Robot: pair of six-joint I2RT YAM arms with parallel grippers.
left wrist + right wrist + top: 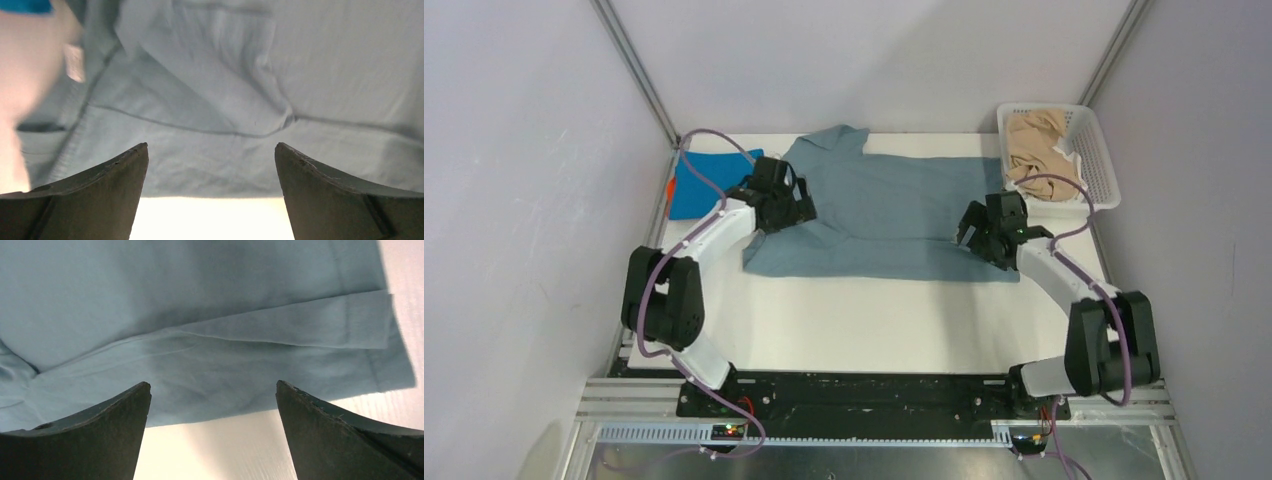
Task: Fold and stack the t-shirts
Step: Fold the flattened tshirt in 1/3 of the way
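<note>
Cloth of a big grey-blue shirt is spread flat on the white table, and it is laid sideways, so that its long side runs from left to right. One part of it is seen sticking out at the back left. A fold is seen along its near side, where one layer is laid over another. The left gripper is held just over the left end of this shirt. Its jaws are spread wide and nothing is held between them. In the left wrist view wrinkled cloth and a seam are seen past the two dark fingers. The right gripper is held over the near right corner of the grey-blue shirt, by the hem. Its jaws are spread wide too, and nothing is gripped. In the right wrist view the folded edge of the shirt and a strip of bare table are seen under them. A bright blue shirt is laid flat just left of the grey-blue shirt, and a thin bit of an orange shirt is seen a little farther left. A white basket is set just right of the grey-blue shirt, toward the back, and beige shirts are piled loosely in it.
</note>
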